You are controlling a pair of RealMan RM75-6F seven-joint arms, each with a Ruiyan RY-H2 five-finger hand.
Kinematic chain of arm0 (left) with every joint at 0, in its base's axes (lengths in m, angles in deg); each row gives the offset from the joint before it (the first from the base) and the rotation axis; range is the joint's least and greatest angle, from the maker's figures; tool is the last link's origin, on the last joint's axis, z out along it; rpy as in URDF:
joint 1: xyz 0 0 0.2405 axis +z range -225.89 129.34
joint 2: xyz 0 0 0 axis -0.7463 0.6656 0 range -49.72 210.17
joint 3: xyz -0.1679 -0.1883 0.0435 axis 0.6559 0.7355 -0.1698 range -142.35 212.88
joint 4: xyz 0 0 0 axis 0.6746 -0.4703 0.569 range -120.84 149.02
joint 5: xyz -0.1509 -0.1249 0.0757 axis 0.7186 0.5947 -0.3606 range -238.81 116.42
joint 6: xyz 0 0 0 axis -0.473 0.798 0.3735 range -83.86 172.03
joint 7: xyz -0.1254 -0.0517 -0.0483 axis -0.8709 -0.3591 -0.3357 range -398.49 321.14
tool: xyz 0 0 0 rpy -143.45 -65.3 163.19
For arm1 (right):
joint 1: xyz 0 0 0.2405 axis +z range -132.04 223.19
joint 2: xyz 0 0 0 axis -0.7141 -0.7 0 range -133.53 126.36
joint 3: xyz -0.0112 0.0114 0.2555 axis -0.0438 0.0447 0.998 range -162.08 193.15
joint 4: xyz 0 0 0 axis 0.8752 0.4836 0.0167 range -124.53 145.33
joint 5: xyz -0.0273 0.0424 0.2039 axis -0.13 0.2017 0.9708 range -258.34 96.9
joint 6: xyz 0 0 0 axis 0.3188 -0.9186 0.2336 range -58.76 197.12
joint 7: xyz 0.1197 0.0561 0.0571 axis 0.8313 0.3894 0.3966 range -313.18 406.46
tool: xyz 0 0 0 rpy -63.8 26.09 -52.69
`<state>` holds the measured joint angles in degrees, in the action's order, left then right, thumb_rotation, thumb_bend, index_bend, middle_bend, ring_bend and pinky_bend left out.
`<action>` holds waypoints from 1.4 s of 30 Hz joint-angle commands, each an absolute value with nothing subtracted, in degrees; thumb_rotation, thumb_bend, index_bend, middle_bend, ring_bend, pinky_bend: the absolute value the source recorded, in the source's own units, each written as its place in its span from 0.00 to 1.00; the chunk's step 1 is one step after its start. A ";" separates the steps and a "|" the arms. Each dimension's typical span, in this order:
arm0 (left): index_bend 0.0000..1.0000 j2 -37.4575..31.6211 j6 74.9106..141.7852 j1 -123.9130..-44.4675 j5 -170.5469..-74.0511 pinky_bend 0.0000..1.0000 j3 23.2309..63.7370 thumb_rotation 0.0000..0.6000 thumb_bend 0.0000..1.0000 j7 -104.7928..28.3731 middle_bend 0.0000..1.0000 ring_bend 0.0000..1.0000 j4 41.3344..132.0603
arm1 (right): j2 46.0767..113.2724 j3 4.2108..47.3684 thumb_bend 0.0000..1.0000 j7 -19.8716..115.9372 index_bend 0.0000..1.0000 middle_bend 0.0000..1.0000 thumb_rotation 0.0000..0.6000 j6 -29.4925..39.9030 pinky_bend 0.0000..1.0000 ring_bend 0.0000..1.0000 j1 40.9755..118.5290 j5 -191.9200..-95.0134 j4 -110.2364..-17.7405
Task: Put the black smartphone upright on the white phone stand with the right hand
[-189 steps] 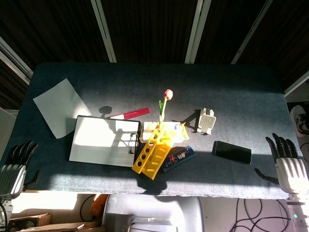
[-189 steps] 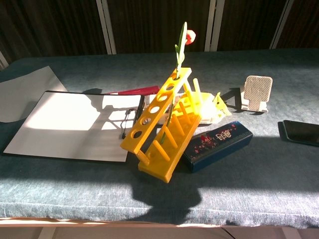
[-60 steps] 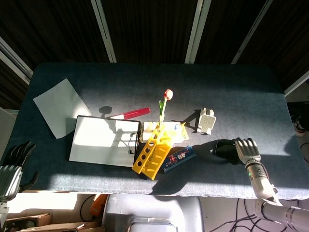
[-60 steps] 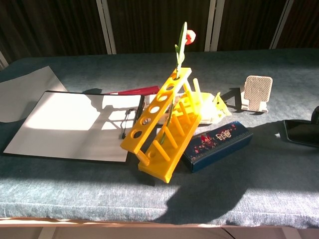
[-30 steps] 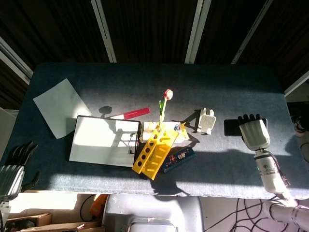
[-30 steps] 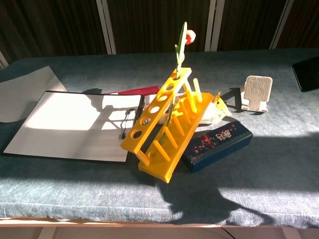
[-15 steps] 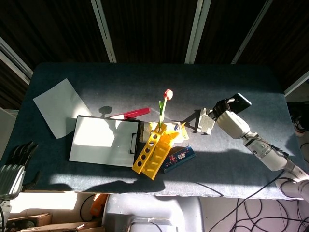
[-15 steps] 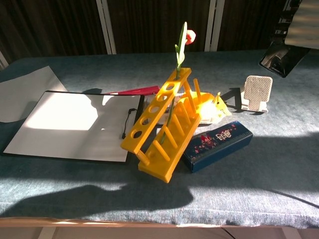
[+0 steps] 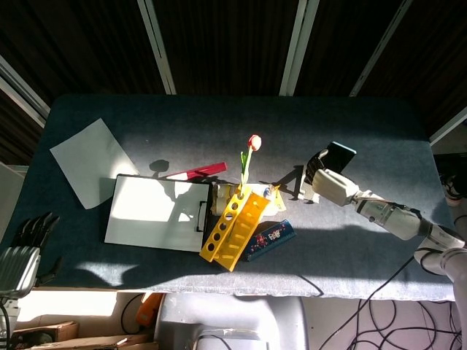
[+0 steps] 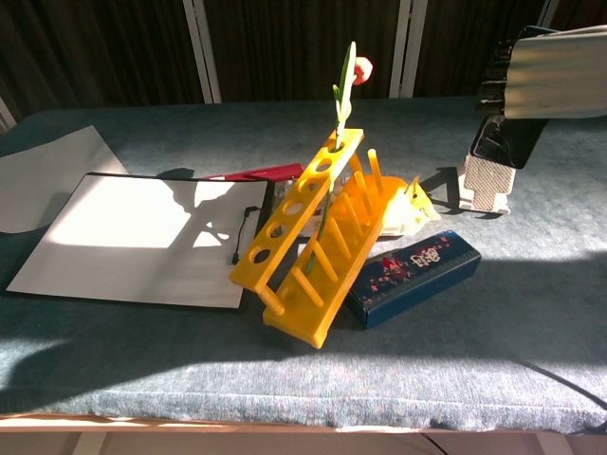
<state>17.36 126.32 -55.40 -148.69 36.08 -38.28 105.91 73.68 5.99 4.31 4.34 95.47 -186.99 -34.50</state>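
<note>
Smartphone (image 10: 509,139), black, grasped in right hand (image 9: 330,182), held tilted just above white phone stand (image 10: 488,185) at table's right. Left hand (image 9: 22,251) released, fingers apart, off near-left table edge. Dark blue pencil case (image 10: 413,276) bears small printed figures, wording unreadable. Yellow rack (image 10: 318,251) left of stand

The robot's right hand (image 9: 330,182) is showing a pale cream shell with black fingers (image 9: 315,165), sunlight glaring off its ridged casing in the chest view. A silver-white jointed forearm is trailing toward 4 o'clock. The left hand (image 9: 22,251) is wearing a grey ribbed palm and dark fingers.
</note>
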 commanded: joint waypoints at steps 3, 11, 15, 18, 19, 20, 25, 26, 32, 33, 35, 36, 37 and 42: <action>0.00 17.31 126.17 -55.53 -148.69 0.00 36.10 1.00 0.37 -38.14 0.00 0.00 105.95 | 75.78 5.65 0.47 6.38 0.93 0.67 1.00 4.82 0.52 0.54 95.81 -188.39 -31.45; 0.00 17.28 126.32 -55.51 -148.62 0.00 36.14 1.00 0.37 -38.15 0.00 0.00 105.91 | 78.26 5.09 0.47 8.35 0.92 0.67 1.00 6.13 0.52 0.54 95.89 -189.41 -28.00; 0.00 17.37 126.15 -55.57 -148.64 0.00 36.06 1.00 0.37 -38.35 0.00 0.00 105.88 | 79.43 5.10 0.47 9.20 0.91 0.67 1.00 6.35 0.52 0.54 95.89 -189.61 -26.58; 0.00 17.41 126.24 -55.53 -148.56 0.00 36.11 1.00 0.37 -38.46 0.00 0.00 105.86 | 80.09 4.88 0.47 9.93 0.91 0.67 1.00 6.47 0.51 0.54 95.96 -189.92 -25.79; 0.00 17.41 126.24 -55.53 -148.50 0.00 36.13 1.00 0.37 -38.51 0.00 0.00 105.84 | 80.38 4.75 0.47 10.29 0.91 0.67 1.00 6.58 0.51 0.54 95.98 -190.05 -25.41; 0.00 17.42 126.23 -55.53 -148.46 0.00 36.14 1.00 0.37 -38.53 0.00 0.00 105.83 | 80.60 4.64 0.47 10.50 0.91 0.67 1.00 6.68 0.51 0.54 96.00 -190.17 -25.09; 0.00 17.42 126.03 -55.61 -148.34 0.00 36.15 1.00 0.37 -38.58 0.00 0.00 105.80 | 81.57 4.10 0.47 11.95 0.90 0.67 1.00 6.61 0.51 0.54 96.15 -190.83 -23.53; 0.00 17.42 125.99 -55.63 -148.32 0.00 36.14 1.00 0.37 -38.56 0.00 0.00 105.80 | 81.70 4.05 0.47 12.16 0.90 0.67 1.00 6.53 0.51 0.54 96.18 -190.90 -23.29; 0.00 17.32 125.79 -55.77 -148.26 0.00 36.16 1.00 0.37 -38.37 0.00 0.00 105.82 | 82.35 3.25 0.47 13.49 0.89 0.67 1.00 6.10 0.51 0.54 96.18 -191.74 -22.15; 0.00 17.31 125.76 -55.78 -148.27 0.00 36.14 1.00 0.37 -38.36 0.00 0.00 105.83 | 82.47 3.20 0.47 13.66 0.89 0.67 1.00 6.06 0.51 0.54 96.20 -191.79 -21.98; 0.00 17.29 125.74 -55.80 -148.32 0.00 36.10 1.00 0.37 -38.30 0.00 0.00 105.83 | 82.70 3.17 0.47 13.91 0.89 0.67 1.00 5.96 0.51 0.54 96.20 -191.83 -21.55; 0.00 17.29 125.73 -55.80 -148.35 0.00 36.09 1.00 0.37 -38.28 0.00 0.00 105.84 | 82.77 3.14 0.47 14.00 0.89 0.67 1.00 5.90 0.51 0.54 96.21 -191.86 -21.37; 0.00 17.29 125.72 -55.81 -148.34 0.00 36.08 1.00 0.37 -38.29 0.00 0.00 105.85 | 82.82 3.10 0.47 14.10 0.89 0.67 1.00 5.86 0.51 0.54 96.21 -191.90 -21.17; 0.00 17.26 125.72 -55.83 -148.26 0.00 36.12 1.00 0.37 -38.26 0.00 0.00 105.85 | 83.05 2.76 0.47 14.56 0.88 0.67 1.00 5.80 0.51 0.54 96.23 -192.15 -20.59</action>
